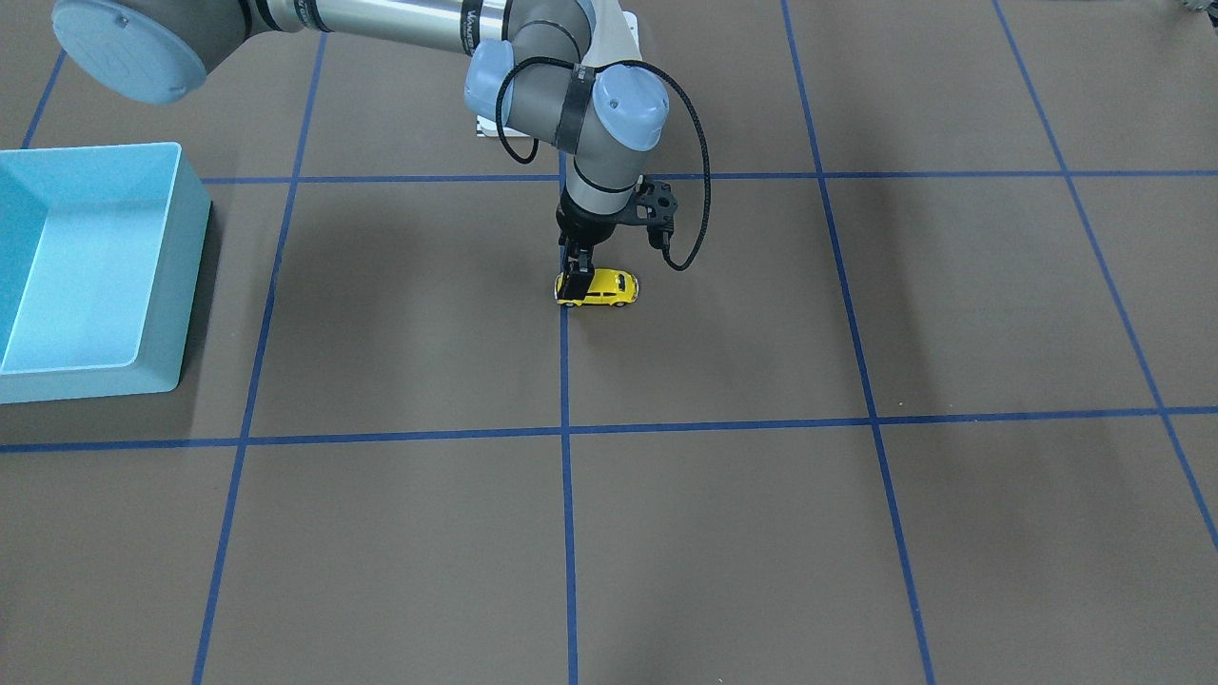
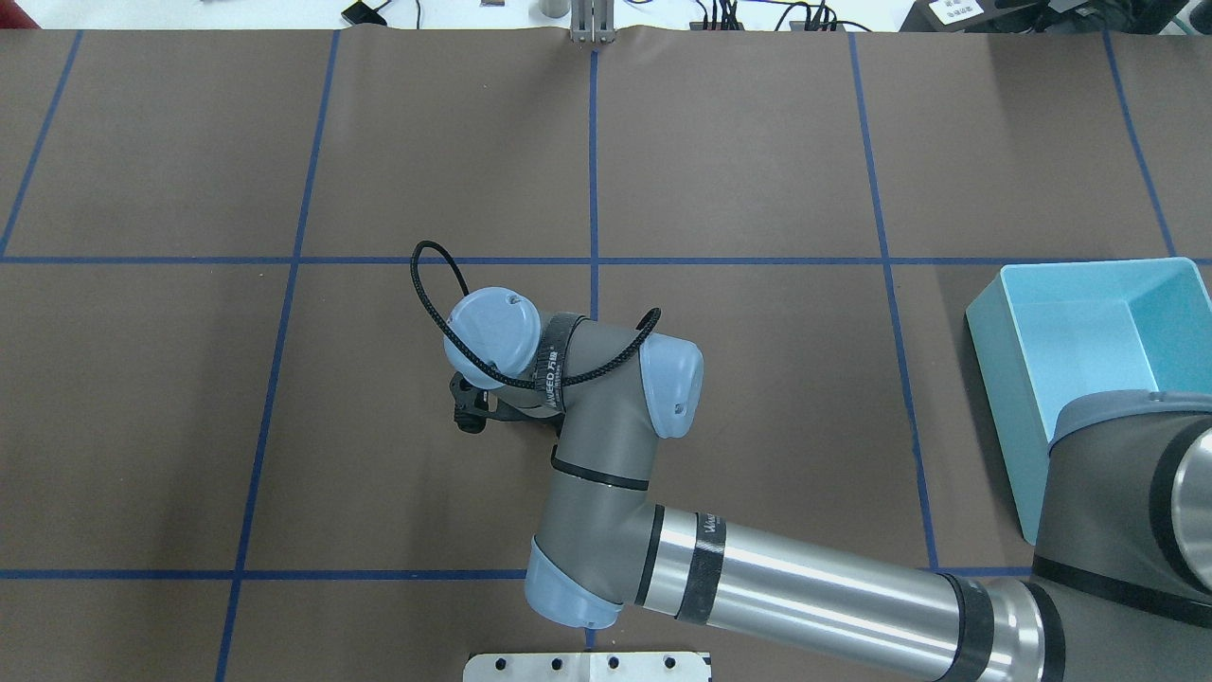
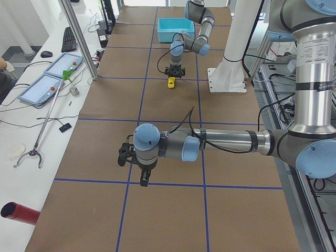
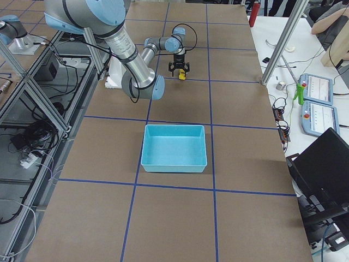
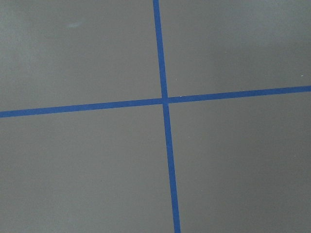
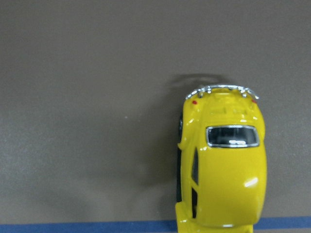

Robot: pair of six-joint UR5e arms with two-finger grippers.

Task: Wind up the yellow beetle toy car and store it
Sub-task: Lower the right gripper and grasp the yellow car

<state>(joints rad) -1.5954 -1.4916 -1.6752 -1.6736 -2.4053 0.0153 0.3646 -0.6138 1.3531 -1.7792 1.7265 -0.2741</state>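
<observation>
The robot's right gripper (image 1: pixel 575 276) hangs straight down over one end of the yellow beetle toy car (image 1: pixel 604 287), which sits on its wheels on the brown table (image 1: pixel 761 533), just beside a blue tape line (image 1: pixel 565 381) near the middle of the work area. One dark finger crosses the car's end as seen from the operators' side, but from here one cannot tell whether the jaws are pinching the body or only straddling it. The wrist camera shows just the car's roof, rear window and chrome bumper, with no fingers in sight. The light blue bin (image 1: pixel 86 385) stands well apart on the robot's right side, and the car is not in it. The left gripper (image 3: pixel 143 181) hovers over bare table far from the car, and its jaws are wide open. As a judgement, the job looks to be at an early stage: nothing shows the car wound up, and the carry to the bin and the drop inside are not yet done.
</observation>
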